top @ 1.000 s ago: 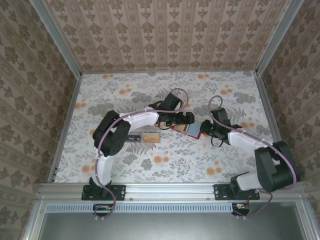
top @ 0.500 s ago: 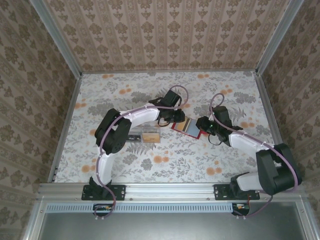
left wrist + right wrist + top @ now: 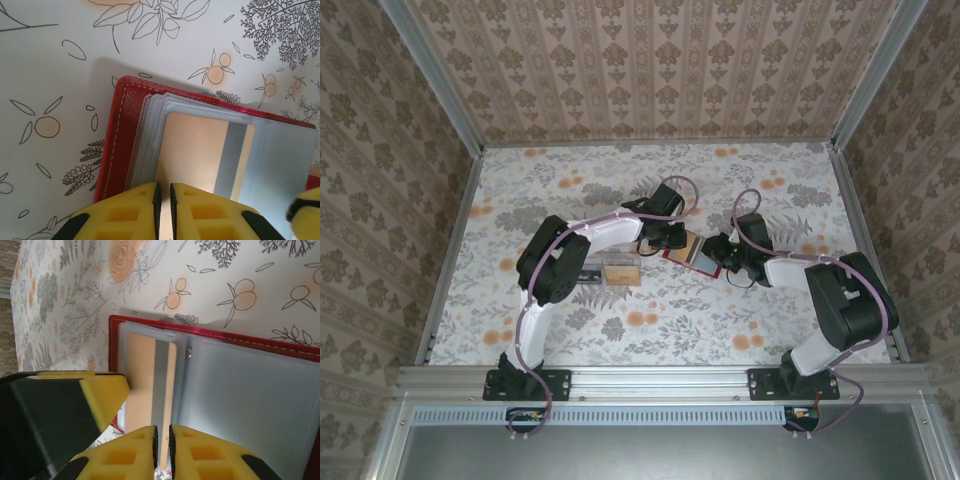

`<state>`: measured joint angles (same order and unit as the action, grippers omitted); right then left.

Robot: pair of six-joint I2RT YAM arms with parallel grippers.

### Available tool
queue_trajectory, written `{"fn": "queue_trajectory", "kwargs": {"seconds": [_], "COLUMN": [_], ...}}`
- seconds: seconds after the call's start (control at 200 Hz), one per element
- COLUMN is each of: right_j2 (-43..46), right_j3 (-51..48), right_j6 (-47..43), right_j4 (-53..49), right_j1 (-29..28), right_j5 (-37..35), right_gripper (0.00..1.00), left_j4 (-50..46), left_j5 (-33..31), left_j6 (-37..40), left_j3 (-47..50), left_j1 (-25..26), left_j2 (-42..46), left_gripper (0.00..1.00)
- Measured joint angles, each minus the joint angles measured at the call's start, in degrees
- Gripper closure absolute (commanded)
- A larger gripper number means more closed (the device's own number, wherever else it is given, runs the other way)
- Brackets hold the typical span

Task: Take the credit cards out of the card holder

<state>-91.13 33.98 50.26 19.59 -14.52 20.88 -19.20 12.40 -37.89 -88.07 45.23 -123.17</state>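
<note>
With the left pincer (image 3: 163,200) part open at the near edge of the tan card (image 3: 195,150), which sits just ahead of it in the clear sleeve (image 3: 280,150) of the red wallet (image 3: 122,125), and the right pincer (image 3: 162,440) apparently part open at that sleeve, draw the card out straight while keeping the wallet pinned.

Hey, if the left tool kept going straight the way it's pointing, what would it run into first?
The tan card in the clear sleeve of the red card holder; the left tool looks part open at its near edge, though depth is unclear.
</note>
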Motion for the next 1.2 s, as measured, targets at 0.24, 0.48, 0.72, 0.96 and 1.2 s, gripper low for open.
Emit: {"fn": "queue_trajectory", "kwargs": {"seconds": [0.24, 0.48, 0.72, 0.96, 1.2], "right_j2": [-3.5, -5.1, -6.0, -2.7, -0.7], "right_j3": [0.0, 0.0, 0.0, 0.5, 3.8], "right_j6": [1.3, 2.5, 2.7, 1.2, -0.8], "right_j4": [2.0, 4.5, 5.8, 1.4, -1.7], "right_j1": [0.0, -0.2, -0.2, -1.4, -2.8], "right_j5": [0.8, 2.2, 3.2, 1.9, 1.2], "right_gripper": [0.81, 0.81, 0.82, 0.8, 0.8], "left_j4": [0.0, 0.0, -0.1, -0.1, -0.1], "left_j5": [0.5, 0.5, 0.6, 0.7, 0.8], "left_j6": [-0.9, -1.1, -1.1, -1.1, -1.1], "left_j3": [0.0, 0.0, 0.0, 0.0, 0.0], "left_j1": [0.0, 0.0, 0.1, 0.1, 0.1], "left_j2": [0.0, 0.0, 0.0, 0.0, -0.1], "left_gripper": [0.83, 0.84, 0.84, 0.84, 0.84]}}
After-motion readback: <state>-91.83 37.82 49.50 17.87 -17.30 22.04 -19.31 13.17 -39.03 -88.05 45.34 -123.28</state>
